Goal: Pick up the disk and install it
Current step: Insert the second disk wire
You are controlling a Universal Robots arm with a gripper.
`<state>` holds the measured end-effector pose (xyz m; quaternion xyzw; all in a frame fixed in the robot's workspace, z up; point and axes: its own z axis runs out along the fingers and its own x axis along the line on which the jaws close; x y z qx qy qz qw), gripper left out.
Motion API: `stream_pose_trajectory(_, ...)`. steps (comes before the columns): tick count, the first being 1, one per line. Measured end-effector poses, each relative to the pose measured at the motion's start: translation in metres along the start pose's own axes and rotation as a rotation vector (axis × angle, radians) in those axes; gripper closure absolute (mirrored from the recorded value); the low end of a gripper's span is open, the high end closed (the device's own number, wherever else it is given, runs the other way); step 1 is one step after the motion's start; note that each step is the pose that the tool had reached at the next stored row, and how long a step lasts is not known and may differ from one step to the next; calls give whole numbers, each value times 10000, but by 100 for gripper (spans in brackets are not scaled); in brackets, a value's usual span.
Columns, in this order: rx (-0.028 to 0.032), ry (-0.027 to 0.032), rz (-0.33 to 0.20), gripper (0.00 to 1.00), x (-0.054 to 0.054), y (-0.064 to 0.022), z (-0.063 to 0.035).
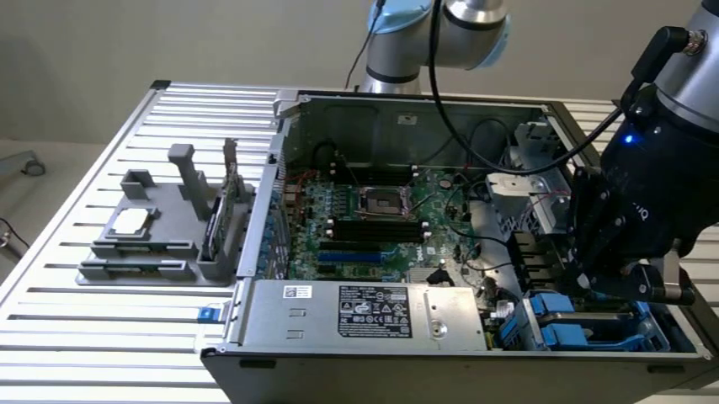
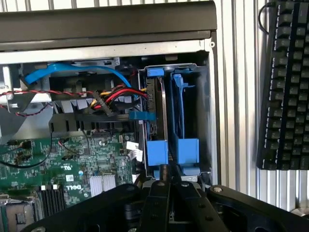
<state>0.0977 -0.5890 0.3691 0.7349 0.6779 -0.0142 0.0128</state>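
Reading from the exterior view's left: a grey plastic parts stand [image 1: 157,227] sits on the slatted aluminium table [image 1: 90,320], holding a small square silver chip [image 1: 130,221] flat on its shelf and upright cards in its slots, presumably so that each part presents an edge or face for grasping. At centre lies the open dark metal computer case [image 1: 416,109] on its side, exposing the green motherboard [image 1: 371,227] from above; the big grey labelled power-supply box [image 1: 365,311] occupies the near edge. At the right, the black gripper [image 1: 612,273] hangs low over the drive bay corner of the case.

In the wrist view the disk [image 2: 155,113], a flat silver-grey drive edged by a blue plastic carrier frame, stands on edge in the grey metal drive cage [image 2: 205,116], beside a second, empty-looking blue carrier [image 2: 186,121]. The gripper [image 2: 166,181] has its jaws drawn fully together just at the blue carrier tab; they do not actually pinch it. A black keyboard [image 2: 285,82] rests on the table outside the case. The on-edge seating suggests the disk is at or near its installed position.
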Motion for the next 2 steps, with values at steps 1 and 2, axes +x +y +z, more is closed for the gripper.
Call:
stream_pose_trajectory(1, 0, 0, -1, 89, 0, 0, 0)
stream_pose_trajectory(2, 0, 0, 0, 89, 0, 0, 0)
